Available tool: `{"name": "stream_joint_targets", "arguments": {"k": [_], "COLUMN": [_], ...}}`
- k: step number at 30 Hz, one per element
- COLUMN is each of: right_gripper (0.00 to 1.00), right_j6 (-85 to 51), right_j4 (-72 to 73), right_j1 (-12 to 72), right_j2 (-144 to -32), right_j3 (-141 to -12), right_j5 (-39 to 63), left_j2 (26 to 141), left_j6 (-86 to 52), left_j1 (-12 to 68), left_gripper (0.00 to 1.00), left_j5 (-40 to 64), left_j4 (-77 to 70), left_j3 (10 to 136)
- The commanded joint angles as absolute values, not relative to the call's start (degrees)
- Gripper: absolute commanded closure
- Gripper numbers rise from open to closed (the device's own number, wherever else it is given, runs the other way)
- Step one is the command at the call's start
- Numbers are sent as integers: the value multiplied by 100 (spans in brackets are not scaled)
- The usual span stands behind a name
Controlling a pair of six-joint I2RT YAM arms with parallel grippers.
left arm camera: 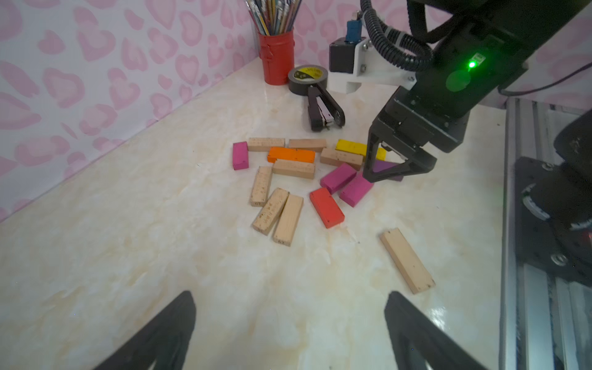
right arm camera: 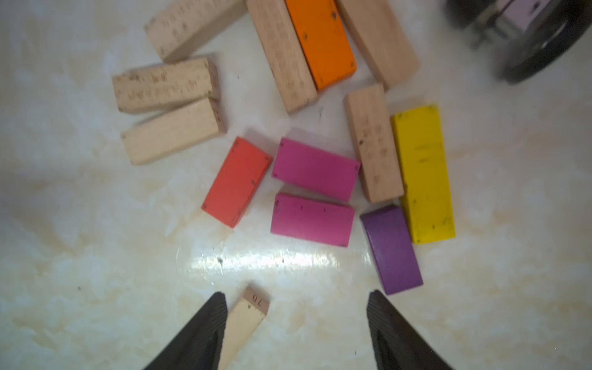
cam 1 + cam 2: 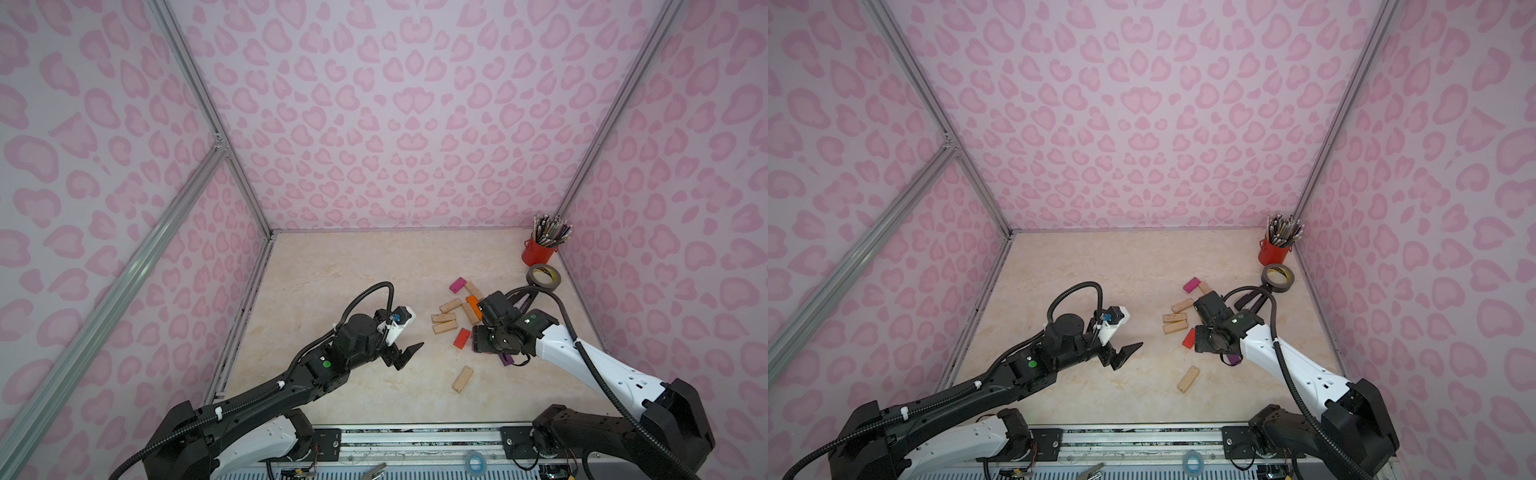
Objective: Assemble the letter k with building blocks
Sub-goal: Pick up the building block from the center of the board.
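Note:
The building blocks lie loose on the marble table (image 3: 353, 270) at the right. The pile includes several plain wooden bars (image 1: 261, 185), a red block (image 2: 237, 182), three magenta ones (image 2: 315, 169), a purple one (image 2: 390, 250), a yellow one (image 2: 423, 174) and an orange one (image 2: 320, 41). One plain bar (image 3: 462, 379) lies alone, nearer the front. My right gripper (image 2: 294, 301) hovers open over the pile's near edge; the lone bar's end shows beside one finger, ungripped. My left gripper (image 3: 409, 353) is open and empty, left of the pile.
A red cup of pencils (image 3: 539, 249) stands in the far right corner, with a grey tape roll (image 3: 543, 276) in front of it and a black stapler (image 1: 323, 110) beside that. Pink walls close three sides. A metal rail (image 3: 415, 436) runs along the front.

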State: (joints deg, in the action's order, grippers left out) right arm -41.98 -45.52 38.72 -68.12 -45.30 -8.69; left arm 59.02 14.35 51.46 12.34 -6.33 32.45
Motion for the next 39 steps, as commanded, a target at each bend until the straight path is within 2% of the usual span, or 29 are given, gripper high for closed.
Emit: {"name": "stream_joint_targets", "arguments": {"k": [1, 4, 8, 15, 18, 22, 28, 31, 34, 36, 39], "right_gripper": [34, 36, 35, 33, 36, 44, 73, 78, 81, 82, 82], "right_j6": [-5590, -6269, -6668, -6816, -6824, -6833, -6835, -6590, -5889, -5219, -4386], "right_j4": [-5002, -4485, -3947, -3443, -3397, -3440, -3417, -3426, -3265, -3133, -2866], "right_j1": [4307, 4809, 5288, 5467, 5493, 5507, 5511, 5433, 4987, 4664, 4418], "right_j2": [-6597, -6484, -6918, -7463, -7591, -7712, -7672, -7537, -7626, -7915, -8574], "right_j3": [-4208, -3871, -3741, -3610, -3571, -3518, -3488, -3643, -4035, -4461, -5397], "right_j5": [-1075, -872, -773, -819, -773, -856, -943, -1144, -1181, -1096, -1033], "left_j2": [5915, 5911, 5915, 5893, 5915, 5923, 5906, 5915, 5861, 5796, 5623], "left_j6": [2061, 2238, 2289, 2289, 2289, 2289, 2289, 2289, 2289, 501, -401], "left_j1": [5241, 5286, 5313, 5353, 5365, 5379, 5375, 5329, 4832, 4397, 3563], "left_gripper": [6, 7, 7, 7, 7, 7, 7, 7, 7, 6, 6], "left_j5": [1839, 1918, 1970, 1970, 1970, 1970, 1970, 1970, 1970, 1192, 1071], "left_j4": [-272, -199, -50, 17, 59, 55, 1, -112, -454, -682, -874], "left_j3": [3214, 3159, 3189, 3198, 3208, 3211, 3190, 3195, 3165, 3173, 3118]}}
